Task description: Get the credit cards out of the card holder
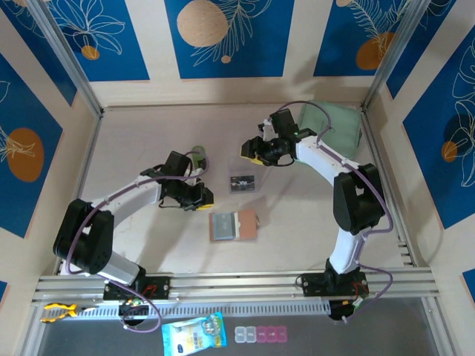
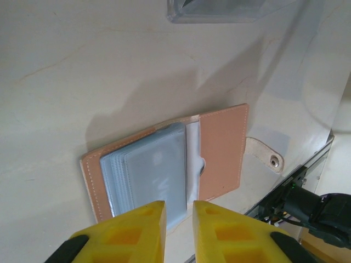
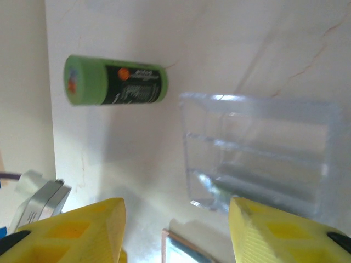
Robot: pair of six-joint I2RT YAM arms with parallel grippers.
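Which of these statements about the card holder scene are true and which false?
1. The card holder lies open on the table. True.
2. The right gripper is clamped on the clear box. False: it is partly open and holds nothing.
3. A dark card lies in the clear box, apart from the card holder. True.
4. The left gripper pinches a card. False: it holds nothing, just short of the card holder.
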